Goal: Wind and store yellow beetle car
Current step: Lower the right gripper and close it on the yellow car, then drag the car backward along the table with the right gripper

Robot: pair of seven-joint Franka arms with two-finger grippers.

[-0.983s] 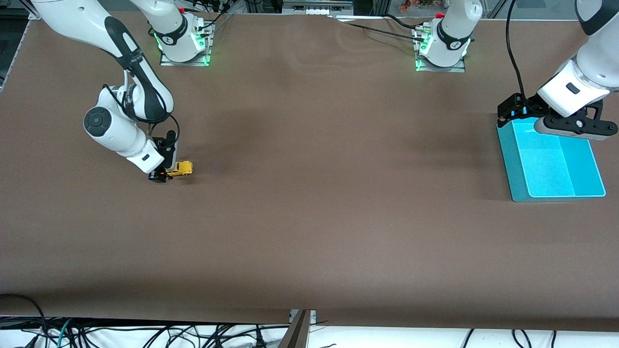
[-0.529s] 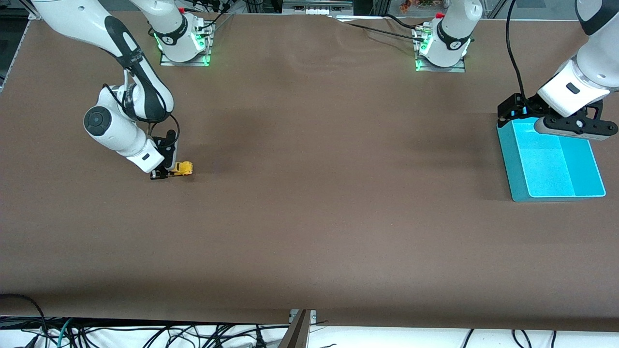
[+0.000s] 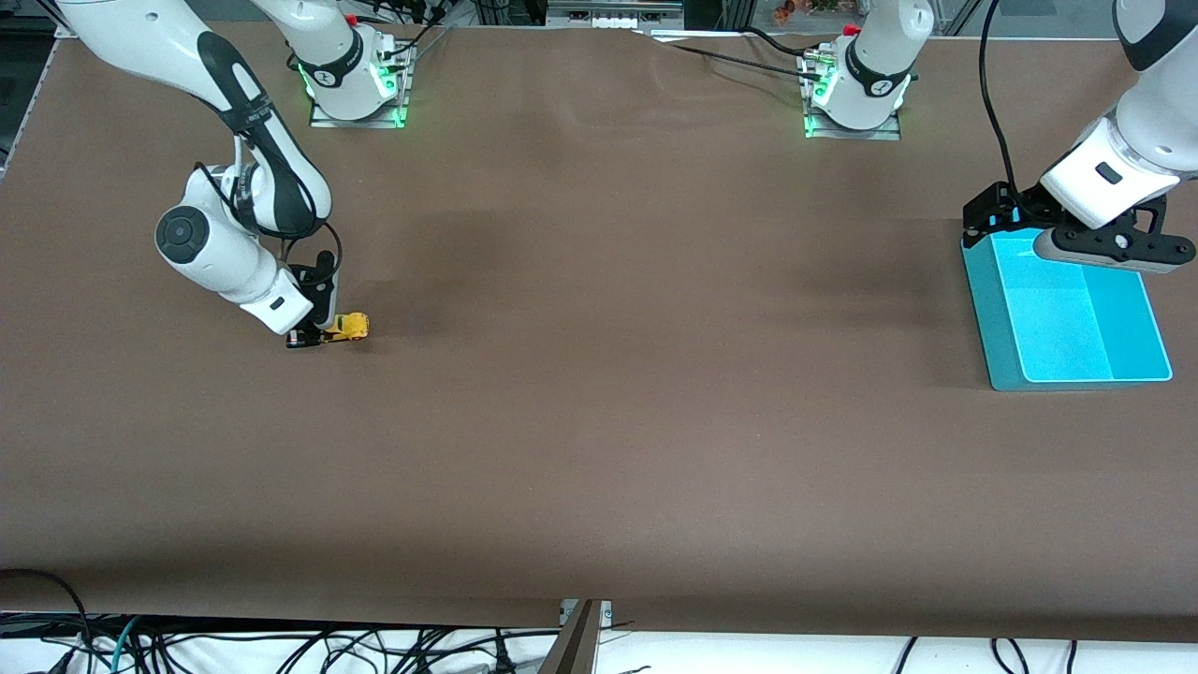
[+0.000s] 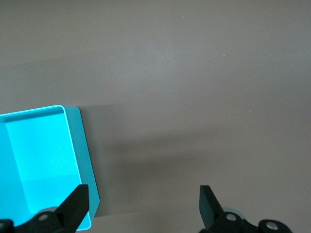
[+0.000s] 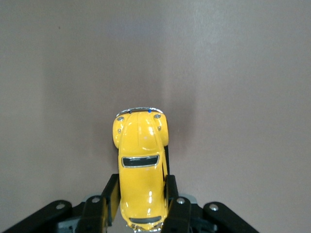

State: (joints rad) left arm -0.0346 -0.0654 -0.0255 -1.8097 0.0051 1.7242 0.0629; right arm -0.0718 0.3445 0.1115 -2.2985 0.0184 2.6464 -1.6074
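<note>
The yellow beetle car (image 3: 350, 328) (image 5: 140, 160) rests on the brown table toward the right arm's end. My right gripper (image 3: 316, 335) (image 5: 141, 194) is shut on the car's rear half, one black finger pressed against each side. The car's rounded nose and chrome bumper stick out past the fingertips. My left gripper (image 3: 1114, 245) (image 4: 144, 204) hangs open over the edge of the teal bin (image 3: 1067, 309) (image 4: 41, 160) nearest the bases, with nothing between its fingers.
The teal bin stands near the table edge at the left arm's end and holds nothing visible. Two arm bases (image 3: 356, 84) (image 3: 856, 94) stand along the table's back edge. Cables (image 3: 281, 646) hang below the front edge.
My right gripper has closed on the car's sides and shifted it slightly toward the right arm's end of the table. The left arm has not moved.
</note>
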